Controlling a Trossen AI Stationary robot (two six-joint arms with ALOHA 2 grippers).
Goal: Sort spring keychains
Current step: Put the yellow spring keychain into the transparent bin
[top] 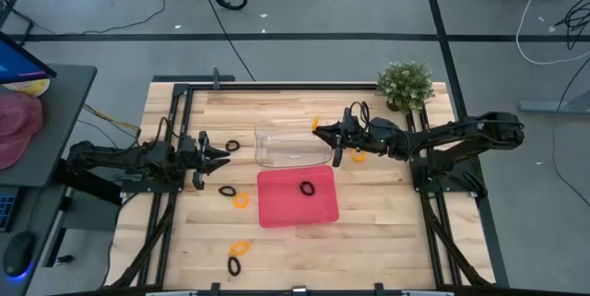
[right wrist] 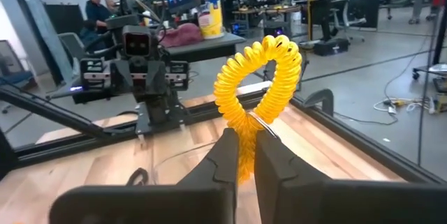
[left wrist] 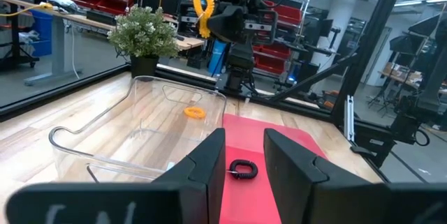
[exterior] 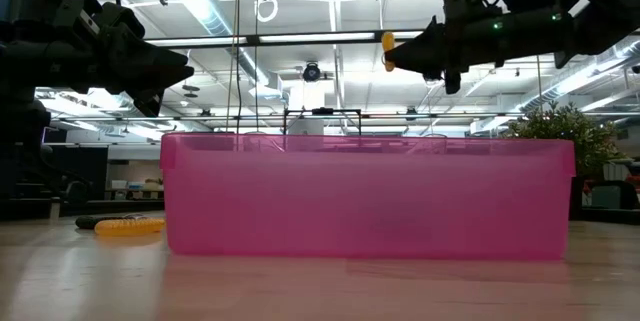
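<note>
My right gripper (top: 319,130) is shut on an orange spring keychain (right wrist: 258,77), high over the far right corner of the clear tray (top: 290,144). The held keychain also shows in the low view (exterior: 388,49). My left gripper (top: 224,156) is open and empty, just left of the clear tray. The pink tray (top: 297,208) holds one black keychain (top: 306,187). Loose on the table lie black keychains (top: 232,146), (top: 227,190), (top: 234,265) and orange keychains (top: 241,200), (top: 240,248), (top: 358,157). My right gripper pinches the lower end of the orange keychain's loop (right wrist: 244,155) between its two fingers. The fingers come about level from the table's right side. The loop stands upright above the fingertips, lifted clear of the tray and the table.
A potted plant (top: 406,84) stands at the far right corner. The two trays sit side by side mid-table, the clear one farther off. Bare wood lies near the front edge and right of the pink tray. The black frame rails (top: 175,121) run along both sides.
</note>
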